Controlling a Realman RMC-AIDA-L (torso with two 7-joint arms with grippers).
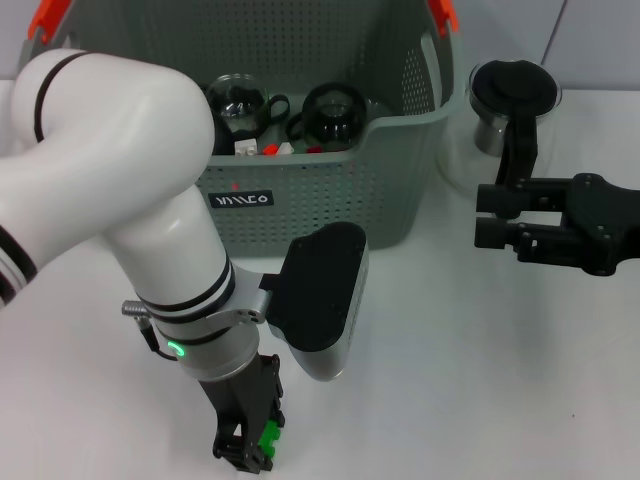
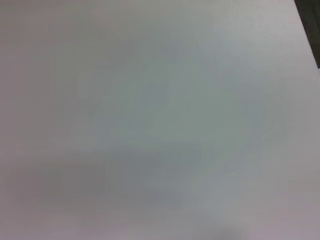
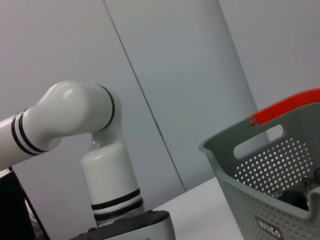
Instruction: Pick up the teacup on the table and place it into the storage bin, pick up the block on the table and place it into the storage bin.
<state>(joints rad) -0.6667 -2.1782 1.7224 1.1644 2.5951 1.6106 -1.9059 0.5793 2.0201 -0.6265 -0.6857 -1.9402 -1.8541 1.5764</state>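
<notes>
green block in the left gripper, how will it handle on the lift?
The block looks small and rigid, probably light, so it should lift without sagging. The left gripper hides most of it, so its exact shape is unclear. Its glossy plastic look suggests it could slip in a weak pinch.

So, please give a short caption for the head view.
Left gripper on a green block; right gripper idle beside the bin.

The left gripper (image 1: pixel 250 450) was near the bottom edge of the head view, but its fingertips were still in view. The left arm hid the storage bin's (image 1: pixel 330 190) upper-left corner. The left wrist view gave only blurred table (image 2: pixel 160 120), nothing distinguishable.
</notes>
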